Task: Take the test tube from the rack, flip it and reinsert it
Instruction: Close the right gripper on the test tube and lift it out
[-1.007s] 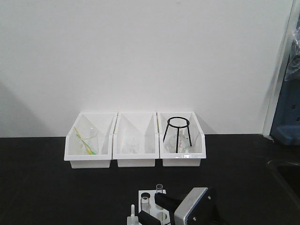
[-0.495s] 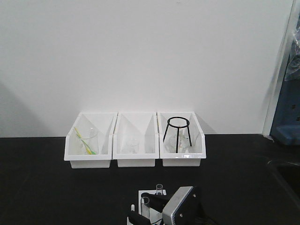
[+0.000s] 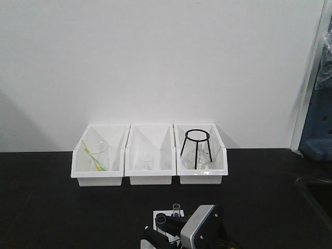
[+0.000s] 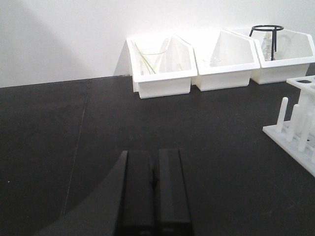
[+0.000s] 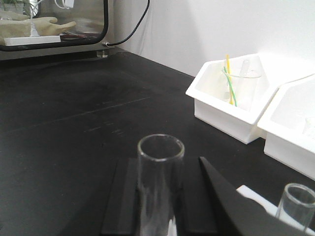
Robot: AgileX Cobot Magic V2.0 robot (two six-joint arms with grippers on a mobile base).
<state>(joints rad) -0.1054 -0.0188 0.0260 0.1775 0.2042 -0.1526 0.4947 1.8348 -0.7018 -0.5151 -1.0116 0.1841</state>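
Straddling the near tube (image 5: 160,182), upright in the rack (image 4: 288,135), the right gripper (image 5: 165,167) looks open, not yet pinching. The left gripper (image 4: 153,196) is closed, empty. Thin glass is light, slick and brittle, so pinch gently below the rim.

Right tool (image 3: 155,226): black, on boxy silver-grey wrist housing (image 3: 199,227). Left tool (image 4: 154,157): matte black, flat paired bars.
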